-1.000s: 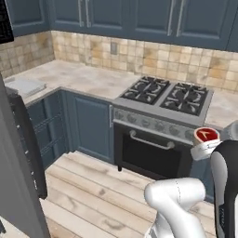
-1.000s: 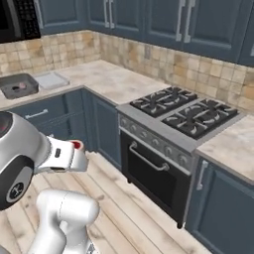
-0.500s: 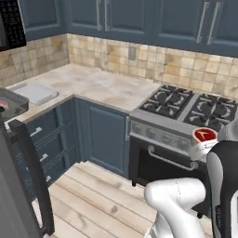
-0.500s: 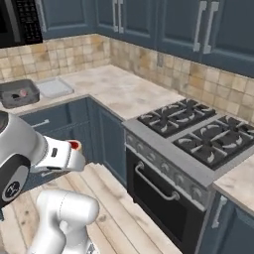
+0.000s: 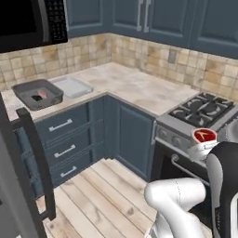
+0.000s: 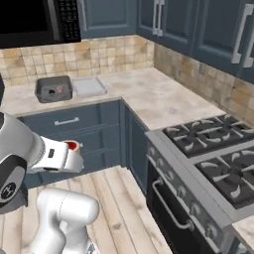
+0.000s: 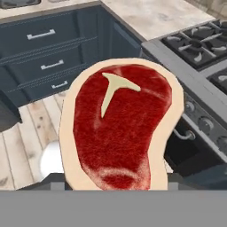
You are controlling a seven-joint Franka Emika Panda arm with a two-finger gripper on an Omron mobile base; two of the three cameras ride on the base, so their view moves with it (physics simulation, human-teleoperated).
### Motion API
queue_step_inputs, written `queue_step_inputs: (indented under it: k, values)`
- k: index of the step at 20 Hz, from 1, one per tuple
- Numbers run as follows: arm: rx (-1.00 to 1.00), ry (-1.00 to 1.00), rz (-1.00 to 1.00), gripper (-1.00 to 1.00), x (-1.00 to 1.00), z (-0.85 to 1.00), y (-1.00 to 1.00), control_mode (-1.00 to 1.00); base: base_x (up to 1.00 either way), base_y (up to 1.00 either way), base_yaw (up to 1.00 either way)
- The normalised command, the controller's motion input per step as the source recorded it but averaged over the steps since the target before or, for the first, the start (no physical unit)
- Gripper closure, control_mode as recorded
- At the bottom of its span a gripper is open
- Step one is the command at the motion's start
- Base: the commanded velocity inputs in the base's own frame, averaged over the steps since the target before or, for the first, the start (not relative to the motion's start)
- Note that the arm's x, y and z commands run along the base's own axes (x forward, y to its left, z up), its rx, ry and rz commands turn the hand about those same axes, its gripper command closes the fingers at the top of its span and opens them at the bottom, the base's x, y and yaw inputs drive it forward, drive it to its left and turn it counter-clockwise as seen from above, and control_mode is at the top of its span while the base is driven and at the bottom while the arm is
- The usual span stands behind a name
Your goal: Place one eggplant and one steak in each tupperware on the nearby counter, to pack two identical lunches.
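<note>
The steak fills the middle of the hand view, a red slab with a pale fat rim and a T-shaped bone, and the jaws are clamped on it at its lower edge, though the tips themselves are hidden behind the meat. The gripper rides low at the right of the left base view, just in front of the stove.

Both tupperware sit far off on the left stretch of the desk, under the microwave: the dark grey tub and, touching it on its right, the pale grey tray. Something small and pinkish lies inside the dark tub; what it is cannot be made out.

The step in hand looks like carrying the steak over to a container. To do it well, keep the grip firm and the hand level while the base drives, stop squarely before the drawers, and only then lift the steak above the rim and lower it flat into the chosen container before letting go.

Compared with half a second ago, both base views have swung further left, so the containers now sit clearly in sight and nearer; this is camera movement, not the containers shifting. The grip has not changed.
</note>
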Motion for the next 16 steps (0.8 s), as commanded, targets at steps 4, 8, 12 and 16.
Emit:
queue_step_inputs:
  k: [4,8,12,16]
  values:
    - [0.00,0.00,0.00,1.00,0.00,0.00,0.00,1.00,0.72,-0.72,0.30]
    - [0.00,0.00,0.00,1.00,0.00,0.00,0.00,1.00,0.74,-0.54,0.23]
    - [0.00,0.00,0.00,1.00,0.00,0.00,0.00,1.00,0.71,-0.02,0.18]
    - [0.00,0.00,0.00,1.00,0.00,0.00,0.00,1.00,0.70,0.18,0.17]
